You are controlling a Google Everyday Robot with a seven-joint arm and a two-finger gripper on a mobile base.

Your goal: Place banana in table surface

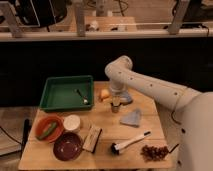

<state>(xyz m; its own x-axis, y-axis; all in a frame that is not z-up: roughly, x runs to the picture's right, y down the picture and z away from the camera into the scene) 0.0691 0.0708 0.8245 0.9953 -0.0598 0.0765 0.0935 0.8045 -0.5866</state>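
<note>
Your gripper (pixel 116 106) hangs low over the far side of the table surface (pixel 107 127); you cannot tell whether it is clamped or spread. The banana (pixel 115 101) seems to be the pale yellow sliver at its tip. Let go at a tilt, that smooth curved fruit could rock into the round orange fruit (pixel 104 94) just beside it, or onto the limp grey cloth (pixel 132 118).

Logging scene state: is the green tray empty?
No, a spoon lies in the green tray; the claw hangs over the table beside it.
</note>
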